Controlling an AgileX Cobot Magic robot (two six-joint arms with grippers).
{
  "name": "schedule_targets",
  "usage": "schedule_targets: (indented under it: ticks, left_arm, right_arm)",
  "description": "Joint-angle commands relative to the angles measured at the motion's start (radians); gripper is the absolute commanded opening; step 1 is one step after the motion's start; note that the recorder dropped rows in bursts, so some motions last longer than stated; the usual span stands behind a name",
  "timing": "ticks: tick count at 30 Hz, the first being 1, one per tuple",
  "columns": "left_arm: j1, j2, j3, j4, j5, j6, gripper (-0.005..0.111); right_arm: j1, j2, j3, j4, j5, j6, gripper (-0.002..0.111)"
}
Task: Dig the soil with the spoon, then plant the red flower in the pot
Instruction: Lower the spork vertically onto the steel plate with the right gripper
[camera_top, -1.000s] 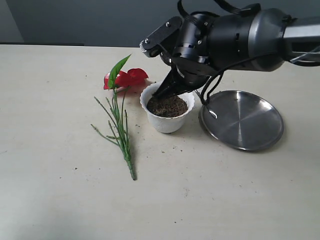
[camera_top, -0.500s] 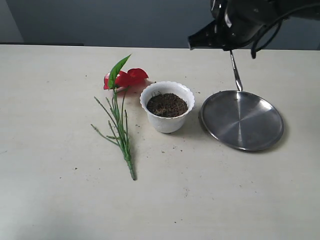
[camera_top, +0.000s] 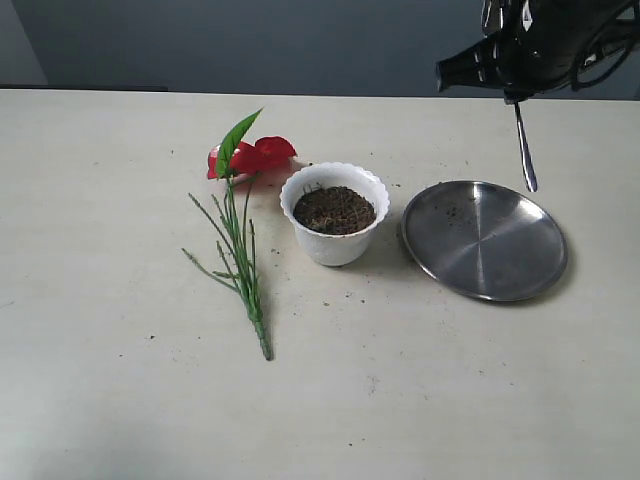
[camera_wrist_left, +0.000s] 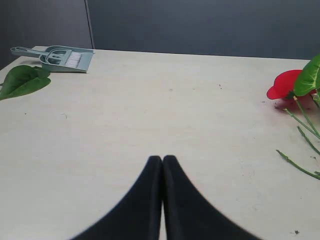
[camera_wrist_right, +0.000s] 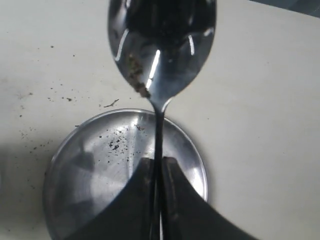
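**Spoon held aloft over the plate; flower and pot at rest on the table**

Right gripper (camera_wrist_right: 155, 165): fingers (camera_wrist_right: 172, 172) clenched on the thin handle of the spoon (camera_wrist_right: 161, 50), handle running between the two black fingertips, bowl projecting beyond them. Bowl shiny, with a few crumbs of soil clinging near its neck; no heap of soil visible in it. In the exterior view, right gripper (camera_top: 515, 95) raised at the upper right, spoon (camera_top: 524, 150) hanging almost vertically from it above the far rim of the round steel plate (camera_top: 485, 240), apart from the plate. Dark specks scattered on the plate (camera_wrist_right: 80, 200) in the right wrist view.

Left gripper (camera_wrist_left: 162, 160): fingertips pressed together, nothing between them, above bare table (camera_wrist_left: 125, 115).

Pot (camera_top: 334, 215): upright just left of the plate, well apart from the spoon, filled with dark soil (camera_top: 334, 209) below the scalloped rim. Red flower (camera_top: 240, 200): lying flat on the table just left of the pot, red bloom toward the far side, stems trailing toward the near edge, untouched by either gripper. Red bloom (camera_wrist_left: 285, 85) also visible at the edge of the left wrist view; a green dustpan with brush (camera_wrist_left: 57, 56) and a loose green leaf (camera_wrist_left: 22, 80) at the table's far corner.
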Motion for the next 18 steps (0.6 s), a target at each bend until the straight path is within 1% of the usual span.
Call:
schedule_targets:
  ticks: [1, 6, 18]
  left_arm:
    - [0.001, -0.005, 0.005, -0.001, -0.006, 0.001, 0.0]
    - [0.001, -0.005, 0.005, -0.001, -0.006, 0.001, 0.0]
    - [0.001, -0.005, 0.005, -0.001, -0.006, 0.001, 0.0]
  right_arm:
    - [-0.031, 0.004, -0.008, 0.017, 0.005, -0.01, -0.001]
    - [-0.075, 0.063, -0.008, 0.059, 0.011, -0.043, -0.001]
    - [-0.076, 0.189, -0.008, 0.155, 0.035, -0.057, -0.001]
